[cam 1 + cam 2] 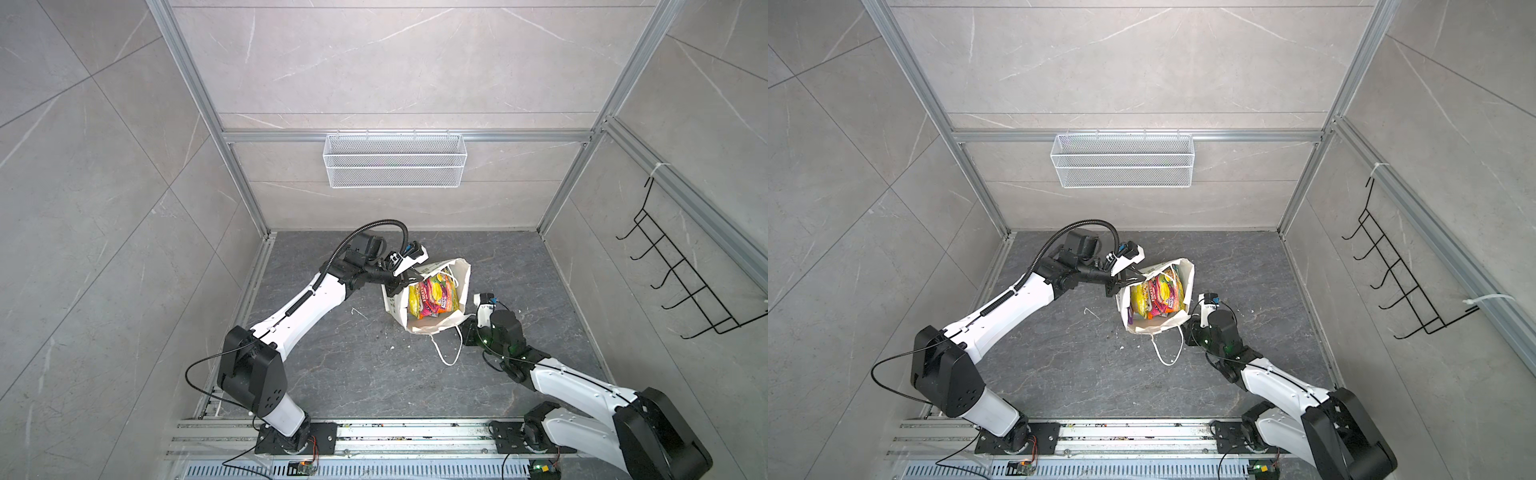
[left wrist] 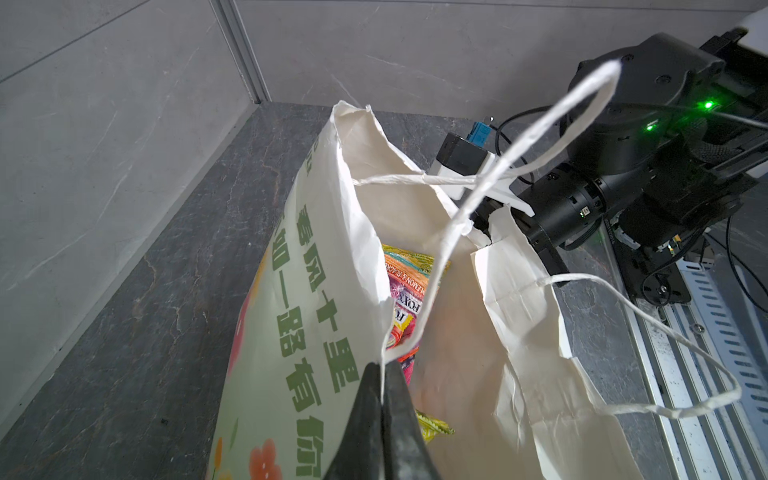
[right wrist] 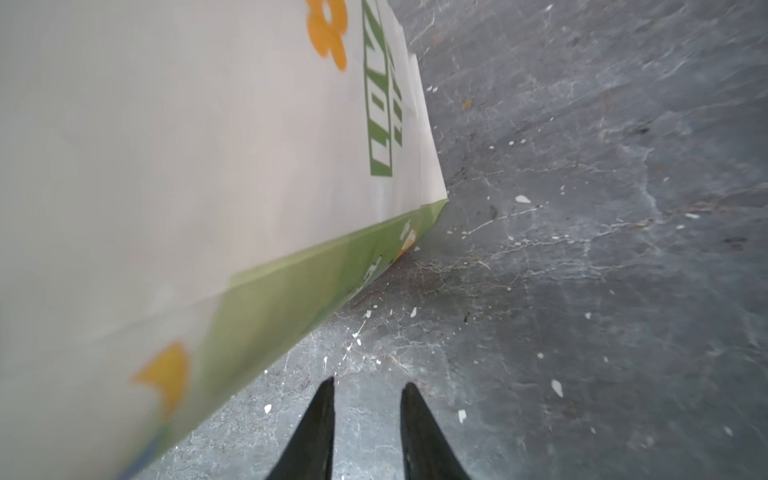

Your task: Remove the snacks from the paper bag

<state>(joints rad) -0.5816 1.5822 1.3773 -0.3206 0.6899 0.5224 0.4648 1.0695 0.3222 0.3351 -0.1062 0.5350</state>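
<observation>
1. Location. The paper bag (image 1: pixel 432 326) stands on the surface (image 1: pixel 353 365) with its mouth open upward. The snacks (image 1: pixel 432 297) are packed on edge inside it, and every packet I can see is within its walls.
2. Left jaws. Fully closed on the paper bag at its rim. A cord handle (image 2: pixel 519 141) runs out from between the tips.
3. Right jaws. Partly open and holding nothing. They sit low beside the bag's outer wall, near its base, and appear clear of it.
4. Handling, as judged. The packets look light, thin and glossy, so probably slippery. Pinch 1 packet by its crimped top edge, not its flat face. The bag paper is thin and torn at the rim, so pull on it gently.
</observation>
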